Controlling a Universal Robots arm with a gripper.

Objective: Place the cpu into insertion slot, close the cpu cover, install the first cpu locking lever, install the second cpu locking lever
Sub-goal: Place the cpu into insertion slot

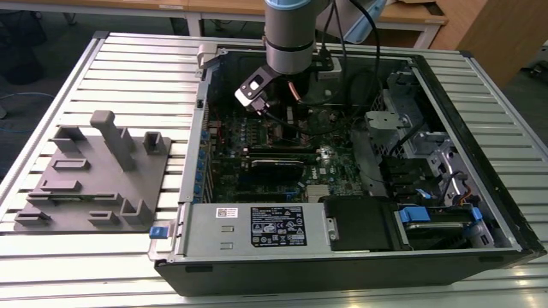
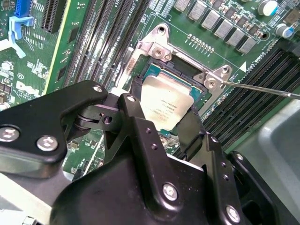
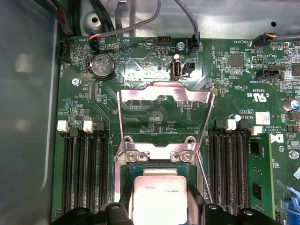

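Black fingers (image 2: 136, 117) pinching square silvery-tan cpu (image 2: 164, 101) at insertion slot (image 3: 154, 168), thin metal cpu cover (image 3: 164, 91) raised

The arm (image 1: 289, 38) is a round tube of silvery grey metal, with a pale blue-grey collar at its top and a dark band lower down. Black cables (image 1: 332, 32) run alongside it. Near the wrist there is a small boxy unit (image 1: 255, 91), black with a white face. In the second wrist view the pincer (image 2: 164, 110) is matte black throughout. It is built of chunky angular plates with rounded corners, joined at pivots and studded with shiny silver screws (image 2: 47, 143) and a few small plain holes.
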